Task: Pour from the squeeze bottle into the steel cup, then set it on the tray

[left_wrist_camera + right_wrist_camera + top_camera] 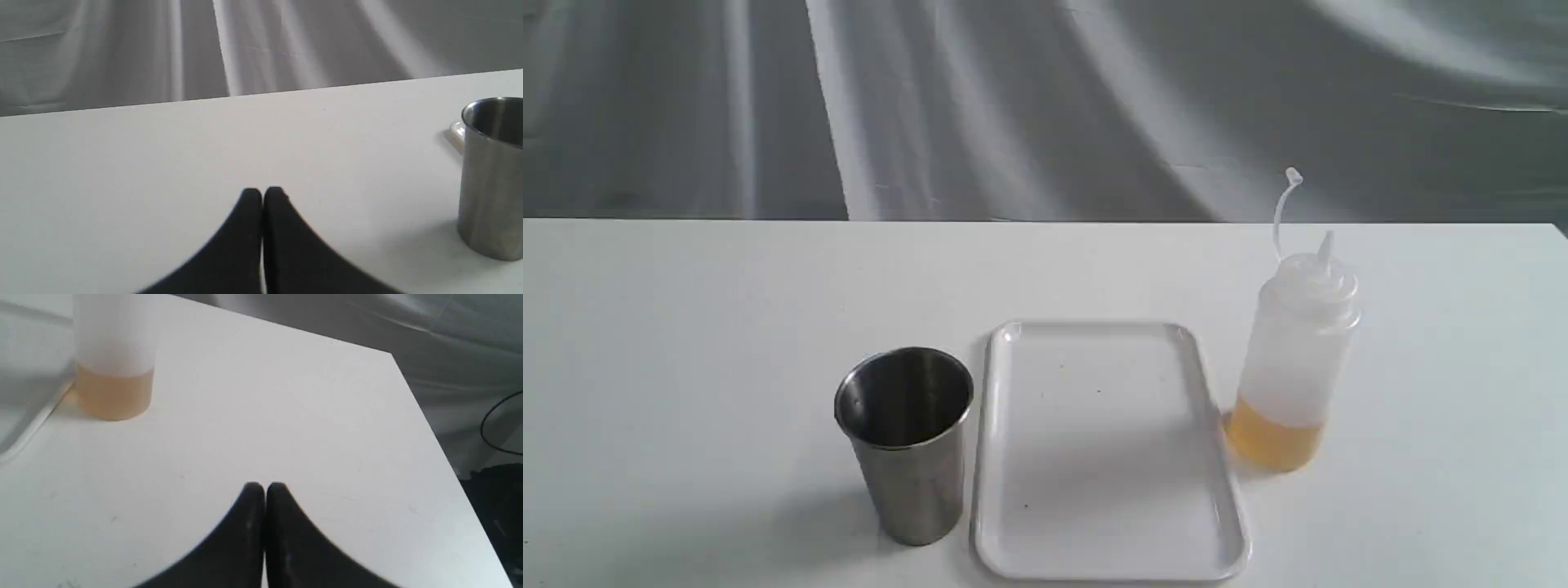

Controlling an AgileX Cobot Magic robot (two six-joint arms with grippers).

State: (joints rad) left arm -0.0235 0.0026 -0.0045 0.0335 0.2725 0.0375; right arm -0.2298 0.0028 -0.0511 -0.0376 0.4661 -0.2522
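The squeeze bottle [1294, 359] stands upright on the table, just right of the tray, with amber liquid in its bottom part and its cap strap sticking up. The white tray [1107, 445] lies flat in the middle with nothing on it. The steel cup [907, 441] stands upright just left of the tray. Neither gripper shows in the exterior view. My left gripper [262, 194] is shut on nothing above bare table, the cup [492, 175] off to its side. My right gripper [264, 489] is shut on nothing, apart from the bottle [114, 359].
The white table [686, 343] ends at a far edge against a grey draped cloth [1013, 106]. In the right wrist view the table's corner [390, 355] and side edge drop off, with a black cable [496, 424] beyond.
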